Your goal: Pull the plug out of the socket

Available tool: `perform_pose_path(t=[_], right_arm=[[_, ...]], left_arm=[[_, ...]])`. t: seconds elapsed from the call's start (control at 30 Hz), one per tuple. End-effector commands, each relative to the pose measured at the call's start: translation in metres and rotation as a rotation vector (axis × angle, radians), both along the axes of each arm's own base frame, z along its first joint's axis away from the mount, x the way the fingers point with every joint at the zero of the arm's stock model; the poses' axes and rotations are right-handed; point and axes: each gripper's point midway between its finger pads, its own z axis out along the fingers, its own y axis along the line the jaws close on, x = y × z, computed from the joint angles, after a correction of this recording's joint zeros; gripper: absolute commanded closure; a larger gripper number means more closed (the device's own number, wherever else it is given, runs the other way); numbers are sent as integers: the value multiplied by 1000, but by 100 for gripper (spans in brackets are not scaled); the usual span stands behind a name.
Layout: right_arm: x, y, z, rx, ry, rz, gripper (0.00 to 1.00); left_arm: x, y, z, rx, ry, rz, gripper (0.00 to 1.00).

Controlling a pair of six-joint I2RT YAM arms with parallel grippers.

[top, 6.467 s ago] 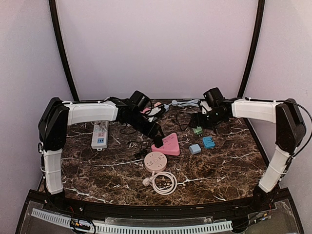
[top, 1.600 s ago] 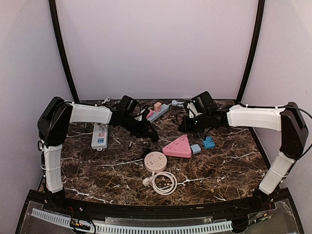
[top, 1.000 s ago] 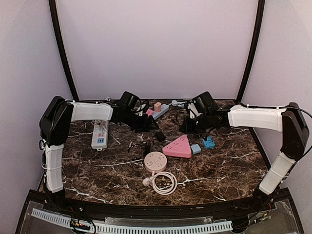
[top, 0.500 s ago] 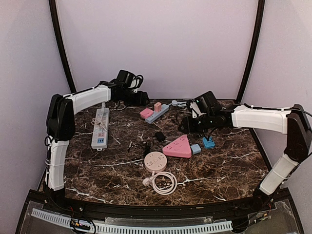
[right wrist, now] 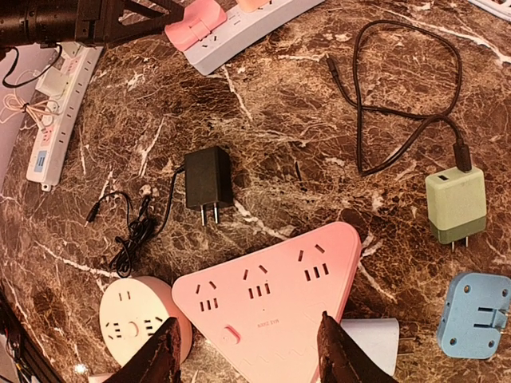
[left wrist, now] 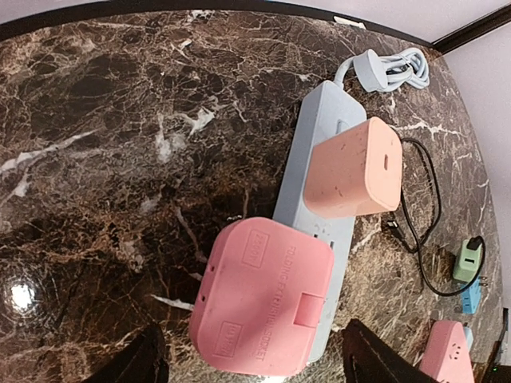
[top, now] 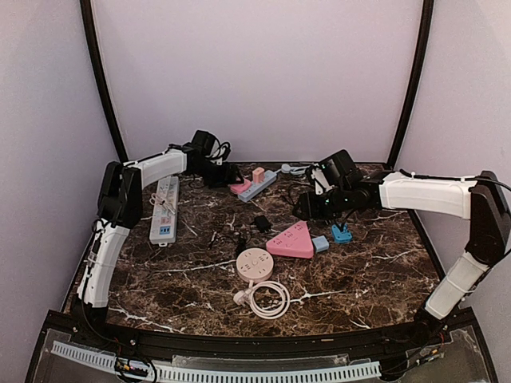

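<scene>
**Top view.**
- 1 left gripper [top: 227, 173], at the far back of the table [top: 359, 275], over the blue-grey strip [top: 265, 184].
- 1 right gripper [top: 306, 209], raised, near the pink triangular socket [top: 292, 239].
- 1 black adapter [top: 262, 223], loose on the marble, in no socket.

**Left wrist view.**
- 2 items seated in the blue-grey strip: 1 flat pink plug [left wrist: 263, 307] and 1 pink cube charger [left wrist: 353, 167].
- The fingers are spread wide either side of the flat pink plug and hold nothing. Contact cannot be told.

**Right wrist view.**
- The fingers are parted and empty above the pink triangular socket. Its 3 visible outlets are vacant.
- 1 green charger [right wrist: 456, 206], cable attached.

**Risks, as judged.**
- Nothing pins the blue-grey strip, and the right gripper is well apart from it, so a pull may lift or drag the strip along.
- The flat pink plug sits low, so a shallow grip may slip off.
- The pink cube charger stands close by, so a wide approach may knock it.
</scene>
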Motion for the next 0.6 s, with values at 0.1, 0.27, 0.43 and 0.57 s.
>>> perform_pose_path(t=[0.1, 0.27, 0.43, 0.57], right_arm=[[0, 0, 11, 36, -13, -8, 45], [0, 2, 9, 36, -7, -4, 45], [0, 3, 10, 40, -9, -2, 45], [0, 3, 7, 37, -2, -1, 45]], left_arm=[[8, -15, 14, -217, 86, 49, 26], [7, -19, 7, -303, 150, 91, 28], [8, -23, 9, -376, 174, 111, 32], [6, -26, 10, -420, 193, 118, 36]])
